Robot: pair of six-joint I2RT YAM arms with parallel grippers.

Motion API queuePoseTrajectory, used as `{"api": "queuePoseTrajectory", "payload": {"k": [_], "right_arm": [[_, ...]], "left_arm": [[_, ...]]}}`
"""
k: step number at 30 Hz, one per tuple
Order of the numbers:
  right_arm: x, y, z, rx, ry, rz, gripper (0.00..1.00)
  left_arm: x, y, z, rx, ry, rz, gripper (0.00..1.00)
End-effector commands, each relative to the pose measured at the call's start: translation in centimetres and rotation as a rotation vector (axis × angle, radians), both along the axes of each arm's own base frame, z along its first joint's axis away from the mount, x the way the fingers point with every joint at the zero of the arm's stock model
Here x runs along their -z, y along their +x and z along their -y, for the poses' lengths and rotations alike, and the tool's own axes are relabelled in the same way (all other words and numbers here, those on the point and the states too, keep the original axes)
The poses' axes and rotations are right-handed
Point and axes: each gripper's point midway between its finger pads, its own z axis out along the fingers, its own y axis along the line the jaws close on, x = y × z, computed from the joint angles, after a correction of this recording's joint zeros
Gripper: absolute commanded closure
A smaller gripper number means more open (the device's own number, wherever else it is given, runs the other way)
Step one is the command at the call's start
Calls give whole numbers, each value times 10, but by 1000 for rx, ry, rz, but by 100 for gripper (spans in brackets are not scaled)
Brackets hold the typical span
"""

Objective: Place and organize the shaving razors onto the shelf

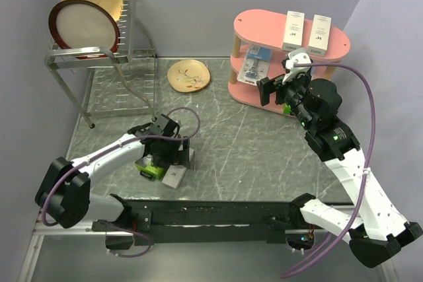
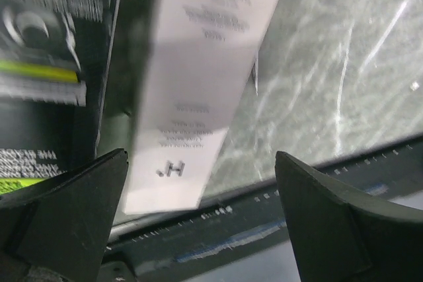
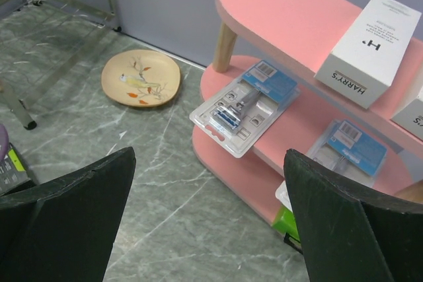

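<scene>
Left gripper (image 2: 200,156) is hanging with its jaws spread wide and gripping nothing, straddling a slim white box (image 2: 198,84) that is lying flat on the table (image 1: 244,143), well to the left of the shelf (image 1: 264,28). A black-and-lime box (image 2: 46,64) is lying right alongside that white one, on the side farther from the shelf. Right gripper (image 3: 210,153) is hovering just in front of the shelf, jaws likewise parted and carrying nothing.

Most of the job is looking done. Two white boxes (image 1: 293,30) are sitting on the shelf's top board, side by side toward its right end. Two blister cards (image 3: 244,107) are lying on the middle board, one at the left end overhanging the edge a little, the other further right. A green-edged pack (image 3: 285,222) is peeking out from the bottom board, though most of it is hidden. What is remaining, by my reckoning, is the pair by the left arm, with the white box the likelier next pick.
</scene>
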Motion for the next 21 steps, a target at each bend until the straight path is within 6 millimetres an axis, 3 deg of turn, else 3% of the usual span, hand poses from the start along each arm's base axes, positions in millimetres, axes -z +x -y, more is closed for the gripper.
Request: {"api": "queuePoseTrajectory", "payload": {"k": [1,4,8,16,19,20,21], "right_arm": [[-7,3,3,16,14,30,0],[0,5,1,15,20,15,0],[8,14,0,36,14,-18,0],[-10,14,6,46,-21,44,0],[-14,11,12,60,-30,56,0],[-14,12,13,63,-38,58,0],[-14,12,15,73,-43,59,0]], "left_arm": [[-29,43,8,79,74,208,1],[-29,44,3,140,128,228,1],[-19,35,14,208,128,208,0],[-6,24,8,158,206,136,1],[-4,14,7,137,212,92,1],[-3,4,9,140,186,51,1],[9,-13,-4,139,220,-10,1]]}}
